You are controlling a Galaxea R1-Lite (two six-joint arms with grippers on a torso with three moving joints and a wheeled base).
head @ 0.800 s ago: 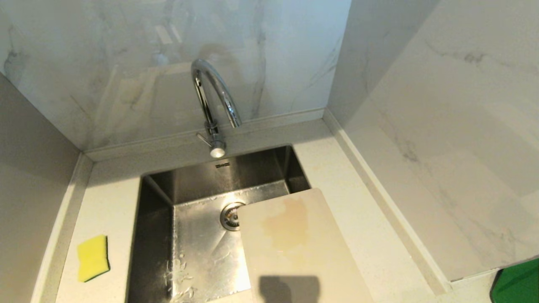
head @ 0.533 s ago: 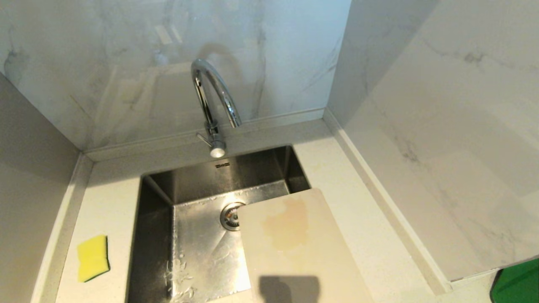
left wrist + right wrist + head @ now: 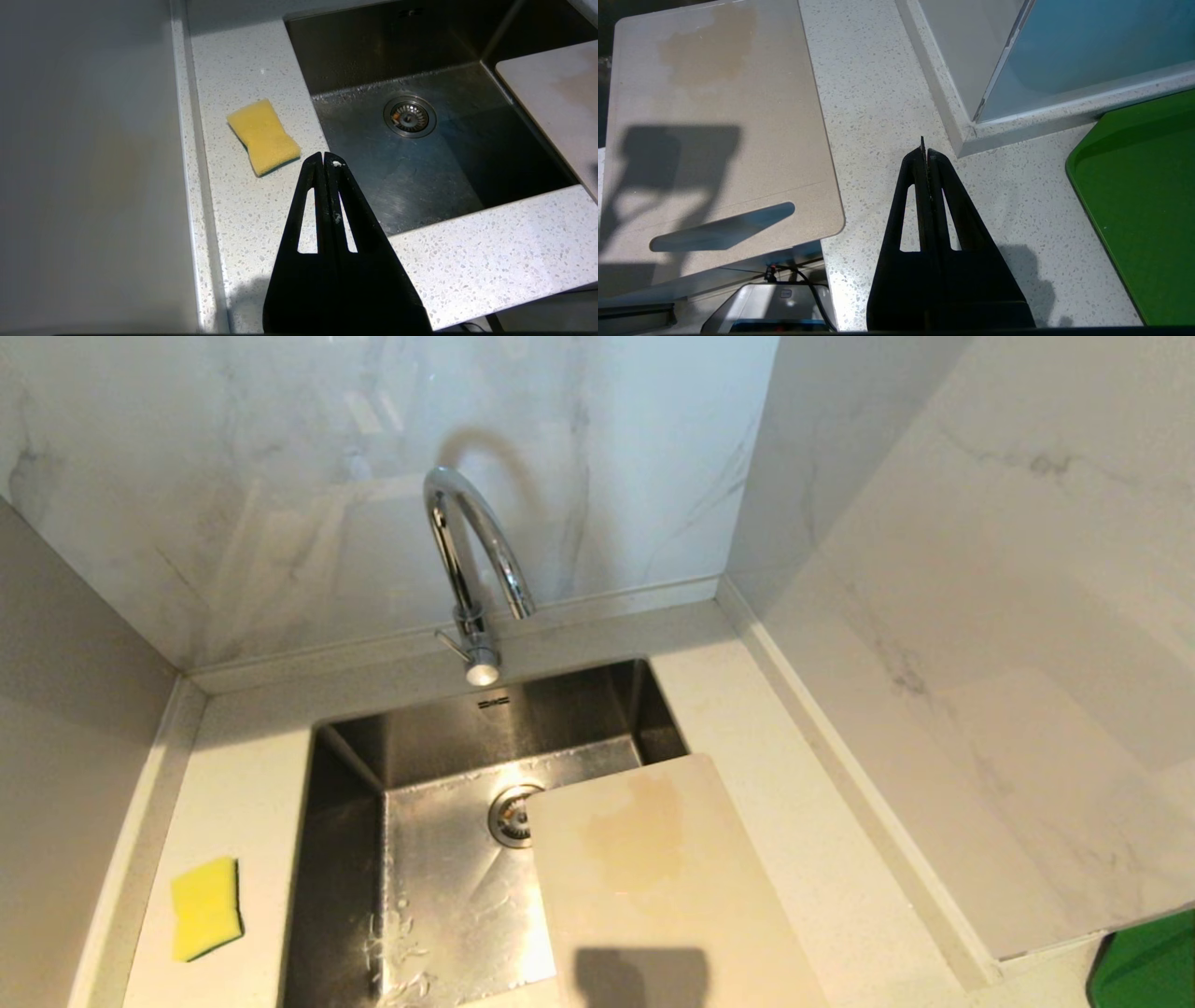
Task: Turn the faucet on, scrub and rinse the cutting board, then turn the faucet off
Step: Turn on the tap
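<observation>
The chrome gooseneck faucet (image 3: 471, 555) stands behind the steel sink (image 3: 439, 896), its knobbed side lever (image 3: 478, 667) pointing toward me; no water runs. The cream cutting board (image 3: 653, 887) with a tan stain lies over the sink's right front corner and overhangs the counter edge; its slot handle (image 3: 721, 232) is at the near end. Neither arm shows in the head view. My left gripper (image 3: 324, 158) is shut and empty above the counter's front edge, near the sponge (image 3: 263, 135). My right gripper (image 3: 924, 151) is shut and empty over the counter right of the cutting board (image 3: 714, 135).
A yellow-and-green sponge (image 3: 205, 907) lies on the counter left of the sink. Marble walls close in the back, and a wall block juts out at the right (image 3: 980, 663). A green tray (image 3: 1139, 200) sits at the far right. The drain (image 3: 512, 815) is partly covered by the board.
</observation>
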